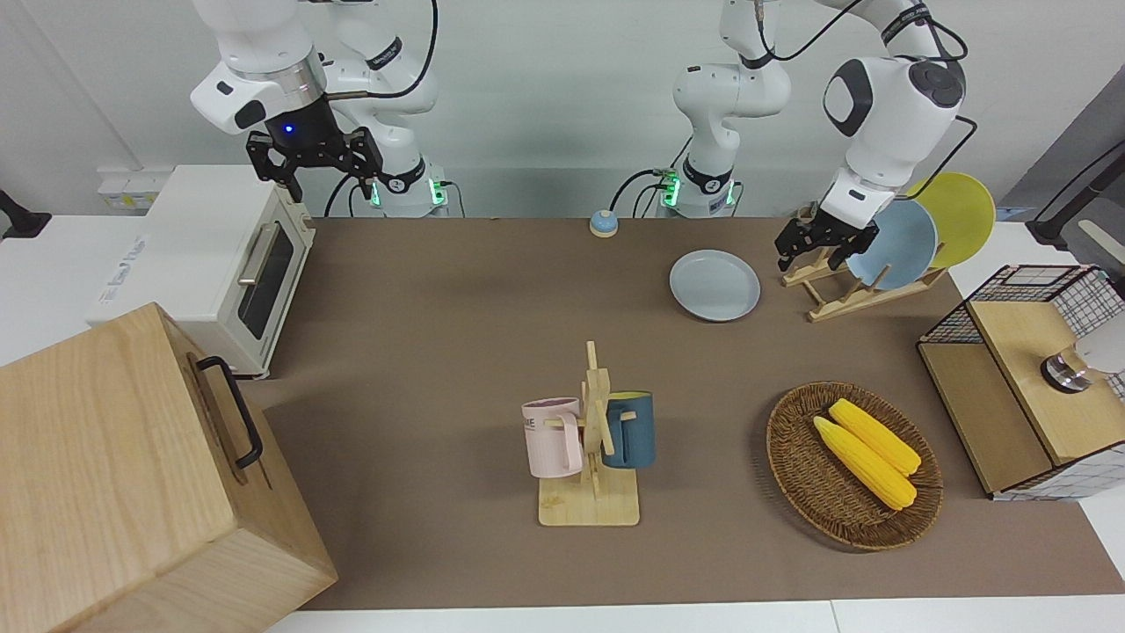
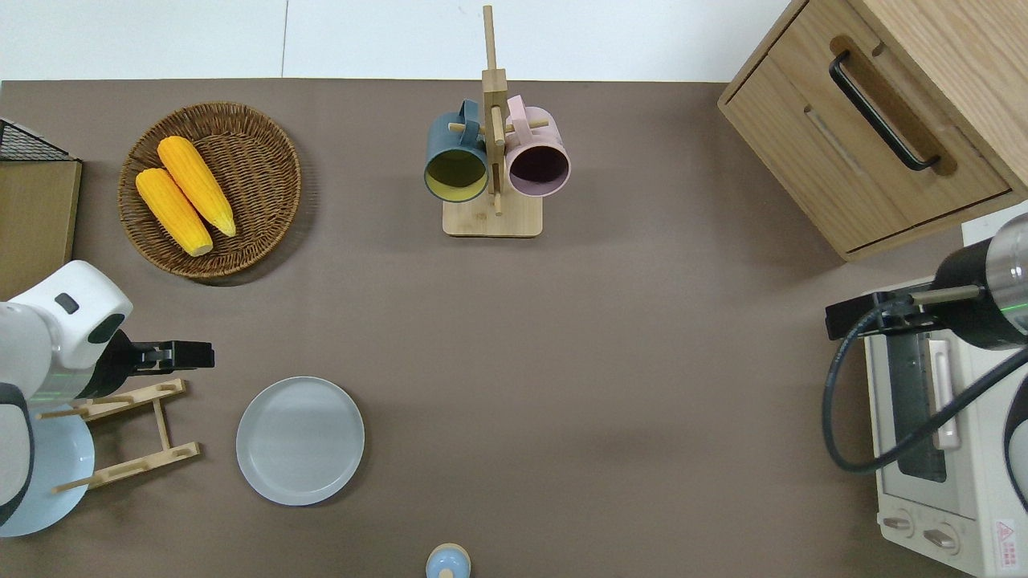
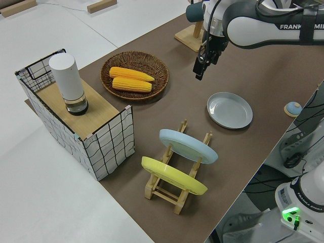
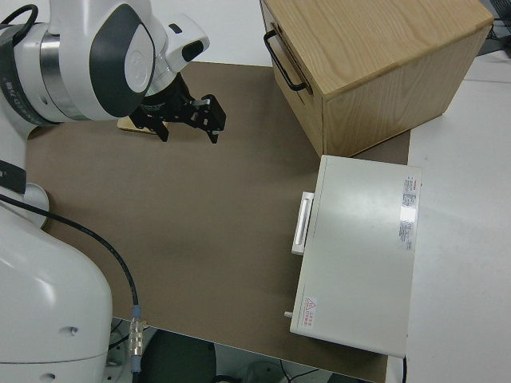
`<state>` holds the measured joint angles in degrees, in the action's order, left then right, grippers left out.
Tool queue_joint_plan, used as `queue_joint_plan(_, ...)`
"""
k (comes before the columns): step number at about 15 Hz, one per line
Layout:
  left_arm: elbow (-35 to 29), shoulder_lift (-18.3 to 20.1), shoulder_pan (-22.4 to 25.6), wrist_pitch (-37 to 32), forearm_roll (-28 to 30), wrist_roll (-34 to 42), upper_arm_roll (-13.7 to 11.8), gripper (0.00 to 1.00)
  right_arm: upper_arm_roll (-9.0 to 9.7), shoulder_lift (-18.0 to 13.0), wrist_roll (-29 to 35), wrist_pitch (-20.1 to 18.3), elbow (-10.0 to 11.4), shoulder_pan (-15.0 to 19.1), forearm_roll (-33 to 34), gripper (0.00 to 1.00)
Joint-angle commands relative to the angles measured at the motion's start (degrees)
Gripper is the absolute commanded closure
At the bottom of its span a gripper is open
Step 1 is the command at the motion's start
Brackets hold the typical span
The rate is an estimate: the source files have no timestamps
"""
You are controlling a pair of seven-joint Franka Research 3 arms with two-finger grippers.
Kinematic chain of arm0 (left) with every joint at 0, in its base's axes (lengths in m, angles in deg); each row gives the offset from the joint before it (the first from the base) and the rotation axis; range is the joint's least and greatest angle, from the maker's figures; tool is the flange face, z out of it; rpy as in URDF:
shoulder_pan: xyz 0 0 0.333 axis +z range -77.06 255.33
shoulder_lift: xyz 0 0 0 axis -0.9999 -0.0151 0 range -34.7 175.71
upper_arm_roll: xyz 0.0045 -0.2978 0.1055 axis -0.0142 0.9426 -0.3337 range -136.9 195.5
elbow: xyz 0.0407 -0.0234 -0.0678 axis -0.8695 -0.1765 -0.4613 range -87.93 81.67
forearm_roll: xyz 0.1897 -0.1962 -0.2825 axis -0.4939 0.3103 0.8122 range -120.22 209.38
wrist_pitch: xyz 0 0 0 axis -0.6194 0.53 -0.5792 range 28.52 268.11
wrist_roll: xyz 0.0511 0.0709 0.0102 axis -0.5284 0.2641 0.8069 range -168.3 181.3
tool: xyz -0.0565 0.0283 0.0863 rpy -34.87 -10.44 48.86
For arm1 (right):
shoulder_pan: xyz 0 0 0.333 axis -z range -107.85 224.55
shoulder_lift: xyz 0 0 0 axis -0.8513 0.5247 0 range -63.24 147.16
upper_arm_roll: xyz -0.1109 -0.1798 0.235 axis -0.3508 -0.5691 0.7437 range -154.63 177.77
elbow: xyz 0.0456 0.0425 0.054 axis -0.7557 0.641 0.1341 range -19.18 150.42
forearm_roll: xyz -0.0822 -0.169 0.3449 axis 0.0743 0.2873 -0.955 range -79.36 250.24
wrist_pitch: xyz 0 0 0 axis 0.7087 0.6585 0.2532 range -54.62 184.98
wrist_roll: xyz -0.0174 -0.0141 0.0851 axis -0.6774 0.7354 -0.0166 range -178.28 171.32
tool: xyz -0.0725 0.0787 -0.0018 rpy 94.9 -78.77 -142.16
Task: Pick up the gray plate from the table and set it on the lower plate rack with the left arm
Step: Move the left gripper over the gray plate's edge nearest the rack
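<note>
On the brown table mat, toward the left arm's end and near the robots, the round pale gray plate (image 2: 299, 440) lies flat, plain, with a shallow raised rim and nothing on it. Just beside it, closer to the left arm's end, stands the small slanted light-wood plate rack (image 2: 154, 396); its lower slots show bare pegs, and a light blue plate (image 3: 188, 145) and a yellow plate (image 3: 173, 175) lean in its upper slots. The black two-finger left gripper (image 2: 183, 353) hangs in the air over the mat just beside the rack's lower end, holding nothing; its fingers are fully open. The left arm's white link (image 3: 273, 25) carries the word "FRANKA". The right arm is parked, its gripper (image 4: 188, 114) with fingers spread wide and empty.
</note>
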<state>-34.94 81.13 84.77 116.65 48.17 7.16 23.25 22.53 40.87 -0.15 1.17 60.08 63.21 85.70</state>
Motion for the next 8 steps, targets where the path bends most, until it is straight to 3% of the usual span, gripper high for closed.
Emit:
queue_joint_plan(1, -6.76, 3.43, -0.91, 4.35, 0.45, 0.48, -0.63, 0.01, 0.38, -0.14, 0.01, -0.83, -0.35, 0.41, -0.34, 0.011)
queue_joint_plan(8, -14.4, 5.54, -0.83, 9.01, 0.28, 0.57, -0.37, 0.01, 0.38, -0.14, 0.01, -0.83, -0.35, 0.41, -0.34, 0.011)
